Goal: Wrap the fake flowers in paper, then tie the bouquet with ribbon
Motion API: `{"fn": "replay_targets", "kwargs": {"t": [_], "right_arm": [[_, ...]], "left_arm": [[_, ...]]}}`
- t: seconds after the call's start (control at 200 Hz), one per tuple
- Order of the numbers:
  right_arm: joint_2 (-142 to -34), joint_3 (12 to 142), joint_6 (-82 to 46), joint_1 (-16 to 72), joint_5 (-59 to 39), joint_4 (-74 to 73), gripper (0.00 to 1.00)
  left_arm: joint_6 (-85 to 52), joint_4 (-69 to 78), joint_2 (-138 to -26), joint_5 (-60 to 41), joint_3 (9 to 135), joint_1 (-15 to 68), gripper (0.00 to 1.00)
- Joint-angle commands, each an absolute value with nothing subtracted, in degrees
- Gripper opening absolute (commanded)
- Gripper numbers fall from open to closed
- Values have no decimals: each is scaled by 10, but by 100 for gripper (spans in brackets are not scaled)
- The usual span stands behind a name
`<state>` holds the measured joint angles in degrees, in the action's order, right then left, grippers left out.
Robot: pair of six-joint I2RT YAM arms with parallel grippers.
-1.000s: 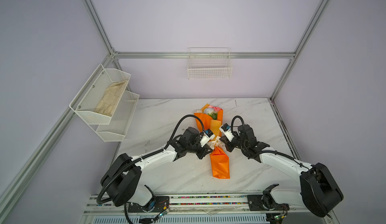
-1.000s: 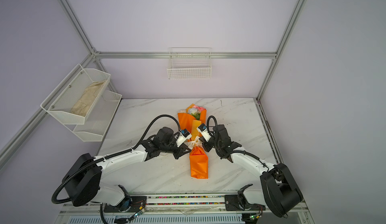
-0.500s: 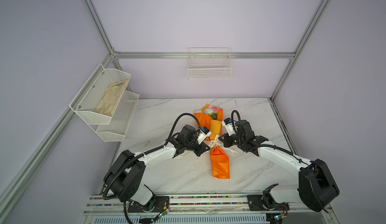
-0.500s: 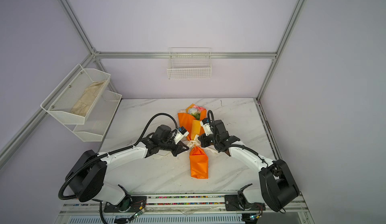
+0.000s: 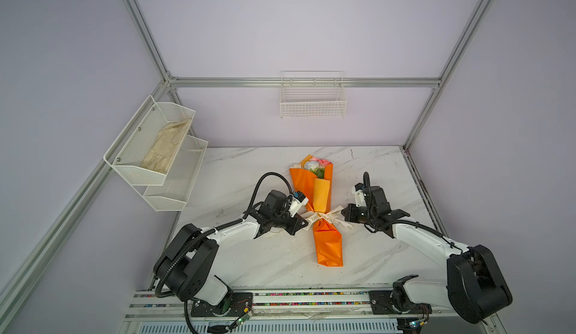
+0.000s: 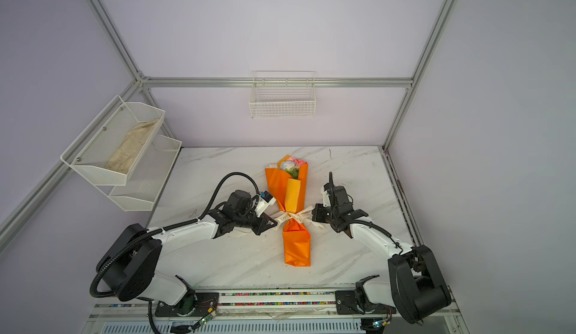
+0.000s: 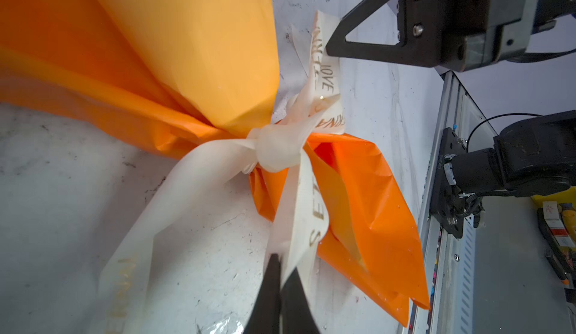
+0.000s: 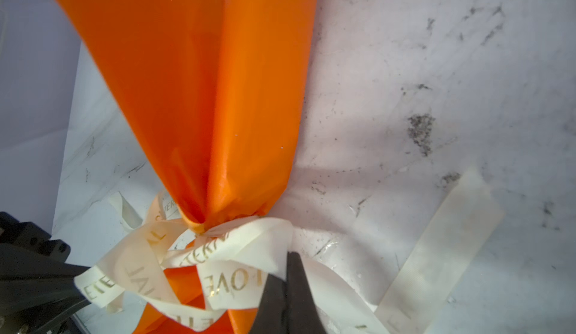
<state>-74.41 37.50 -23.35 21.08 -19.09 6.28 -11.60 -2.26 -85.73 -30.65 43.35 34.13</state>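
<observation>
**A:** Start left of the knot. What has the left gripper [image 5: 303,223] got?

**B:** Its jaws are pinched together on a strand of the cream ribbon [image 7: 307,223], just left of the knot [image 7: 276,151]. The printed strip is folded lengthwise where it enters the black fingertips.

**A:** And the bouquet of fake flowers [image 5: 321,192]?

**B:** It is lying flat on the marble table [image 5: 249,167], cinched at the knot. The roses [image 5: 316,164] are on the far side of the knot and the closed stem end is on the near side. The orange wrapping paper [image 8: 193,98] is glossy and creased, flaring into a cone on each side of the knot.

**A:** How would it handle?

**B:** Light, I'd judge, and likely to slide on that smooth top if one side pulls harder. The paper looks crisp and would crumple or tear if pinched. The ribbon is soft, finely ribbed and gold-lettered, so its strands close beside the knot are the place to hold. Pulls should be even and opposite.

**A:** Right of the knot?

**B:** The right gripper [image 8: 286,265] is clamped on a ribbon loop reading "LOVE", just right of the knot. A loose tail lies flat on the table farther right.
</observation>
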Motion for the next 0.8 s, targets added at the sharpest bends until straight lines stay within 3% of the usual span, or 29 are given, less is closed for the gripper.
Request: {"fn": "replay_targets", "kwargs": {"t": [0.0,0.325,0.595,0.795], "right_arm": [[-751,362,-236,209,-186,67,0],[-740,351,-288,207,-119,85,0],[-721,309,-353,203,-98,89,0],[-728,326,-354,194,-56,89,0]], "left_arm": [[-144,10,-835,-302,403,332,0],[-161,-32,-838,-267,390,316,0],[-193,-9,-854,-325,367,308,0],[-205,-27,-834,-290,362,286,0]]}}
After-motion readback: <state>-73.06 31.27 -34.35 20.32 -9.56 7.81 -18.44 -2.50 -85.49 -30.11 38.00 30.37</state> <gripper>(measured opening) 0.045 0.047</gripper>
